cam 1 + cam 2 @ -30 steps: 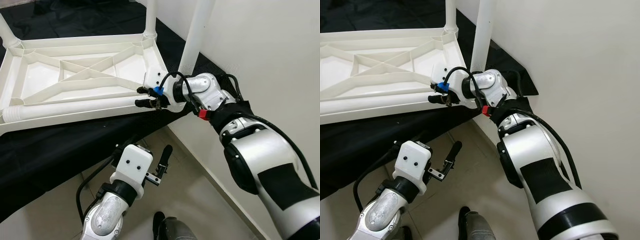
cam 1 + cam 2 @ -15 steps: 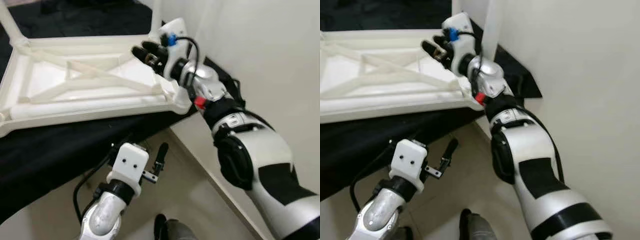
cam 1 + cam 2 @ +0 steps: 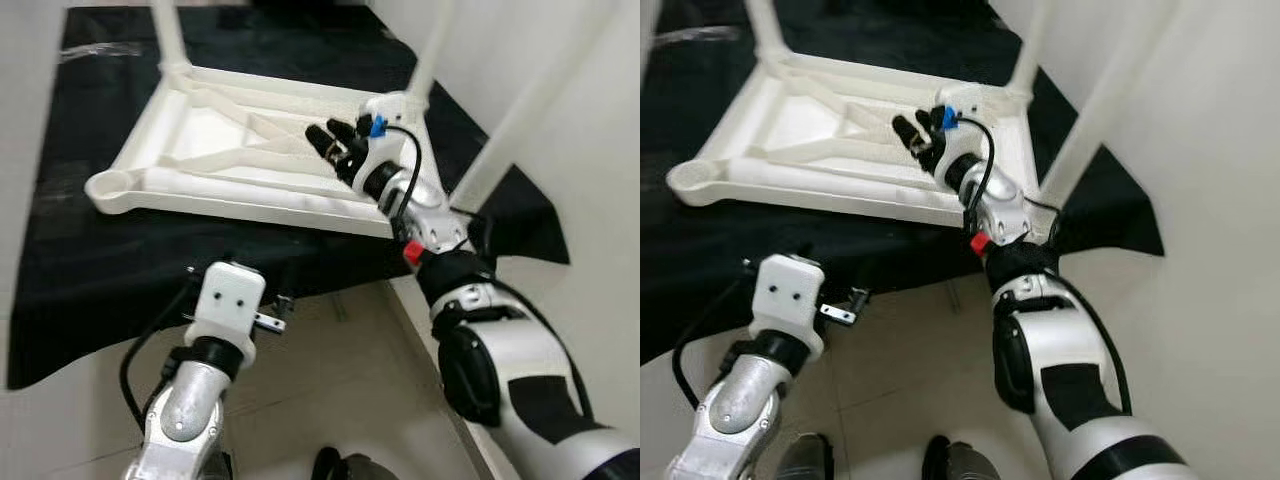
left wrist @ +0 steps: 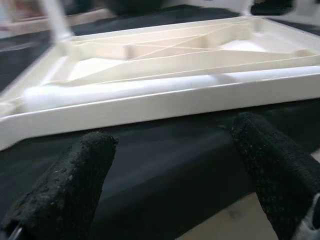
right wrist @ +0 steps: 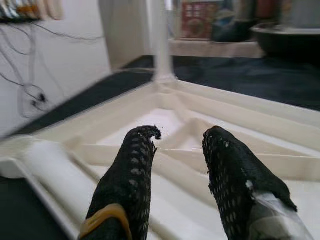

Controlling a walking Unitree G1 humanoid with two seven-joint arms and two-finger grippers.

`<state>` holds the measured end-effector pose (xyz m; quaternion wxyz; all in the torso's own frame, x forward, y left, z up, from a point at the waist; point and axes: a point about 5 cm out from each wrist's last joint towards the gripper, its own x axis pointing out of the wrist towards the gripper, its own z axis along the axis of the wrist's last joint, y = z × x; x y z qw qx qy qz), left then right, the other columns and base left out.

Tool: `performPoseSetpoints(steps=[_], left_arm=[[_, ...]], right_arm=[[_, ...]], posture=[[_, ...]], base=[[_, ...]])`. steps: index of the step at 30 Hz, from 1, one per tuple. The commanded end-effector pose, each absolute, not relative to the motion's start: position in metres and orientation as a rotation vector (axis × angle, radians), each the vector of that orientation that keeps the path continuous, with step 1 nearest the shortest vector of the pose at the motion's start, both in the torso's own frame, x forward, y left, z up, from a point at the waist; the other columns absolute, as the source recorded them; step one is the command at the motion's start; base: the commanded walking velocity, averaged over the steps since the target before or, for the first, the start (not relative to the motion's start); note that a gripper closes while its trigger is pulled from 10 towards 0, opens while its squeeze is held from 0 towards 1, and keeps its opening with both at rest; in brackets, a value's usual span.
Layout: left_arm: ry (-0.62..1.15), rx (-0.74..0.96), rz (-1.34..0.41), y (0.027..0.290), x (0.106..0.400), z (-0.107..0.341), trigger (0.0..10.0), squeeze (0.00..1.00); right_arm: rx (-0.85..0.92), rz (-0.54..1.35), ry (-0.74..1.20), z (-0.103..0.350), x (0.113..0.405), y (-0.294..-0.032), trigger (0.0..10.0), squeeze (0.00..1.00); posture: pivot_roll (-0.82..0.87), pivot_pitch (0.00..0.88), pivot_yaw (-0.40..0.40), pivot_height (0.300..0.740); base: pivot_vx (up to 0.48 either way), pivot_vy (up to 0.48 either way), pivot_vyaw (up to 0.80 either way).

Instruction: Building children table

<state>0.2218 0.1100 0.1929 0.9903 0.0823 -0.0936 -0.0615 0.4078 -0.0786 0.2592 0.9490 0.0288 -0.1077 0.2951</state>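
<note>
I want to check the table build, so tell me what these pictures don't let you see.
- Upturned white table: the upright legs' tops run off the top edge of the eye views.
- Loose leg lying in the frame: whether it is attached, blurred in the left wrist view.
- Shelf items behind: too blurred in the right wrist view.
- Right tool: touching the frame or hovering, unclear.

My right gripper (image 3: 330,140) hangs over the upturned table top (image 3: 200,175), where raised ribs (image 3: 235,150) and a loose leg (image 3: 250,187) lying along the near rim crowd the tray. Upright legs (image 3: 432,50) and the wall (image 3: 590,150) hem the right side; bare floor (image 3: 330,390) under my left gripper (image 4: 170,165) lies open
</note>
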Motion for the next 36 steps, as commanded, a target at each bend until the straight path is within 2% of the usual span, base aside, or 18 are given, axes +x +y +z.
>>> performPoseSetpoints(steps=[1,15,20,22,23,25,36], left_arm=[[-0.169,0.154,-0.136,0.108,0.223,0.190,10.0,0.00],[-0.170,0.168,-0.150,0.106,0.224,0.189,10.0,0.00],[-0.156,0.157,-0.152,0.107,0.226,0.188,10.0,0.00],[-0.147,0.152,-0.150,0.108,0.225,0.187,10.0,0.00],[-0.147,0.152,-0.150,0.108,0.225,0.187,10.0,0.00],[-0.140,0.139,-0.154,0.107,0.224,0.186,10.0,0.00],[-0.129,0.130,-0.173,0.101,0.219,0.185,10.0,0.00]], right_arm=[[0.087,0.567,-0.222,0.258,0.408,-0.087,10.0,0.00],[0.006,0.524,-0.219,0.254,0.405,-0.102,10.0,0.00],[-0.130,0.642,-0.098,0.243,0.407,-0.102,10.0,0.00],[-0.310,0.723,0.036,0.234,0.408,-0.106,10.0,0.00],[-0.310,0.723,0.036,0.234,0.408,-0.106,10.0,0.00],[-0.426,0.809,0.118,0.232,0.407,-0.111,10.0,0.00],[-0.466,0.959,0.245,0.261,0.407,-0.126,10.0,0.00]], posture=[[0.09,0.146,-0.119,0.740],[0.09,0.142,-0.115,0.740],[0.09,0.145,-0.110,0.740],[0.09,0.148,-0.108,0.740],[0.09,0.148,-0.108,0.740],[0.09,0.153,-0.111,0.740],[0.08,0.173,-0.122,0.740]], base=[[0.000,0.000,0.00],[0.254,0.000,0.00],[0.000,0.000,0.00],[0.000,0.000,0.00],[0.000,0.000,0.00],[0.000,0.000,0.00],[0.000,0.000,0.00]])
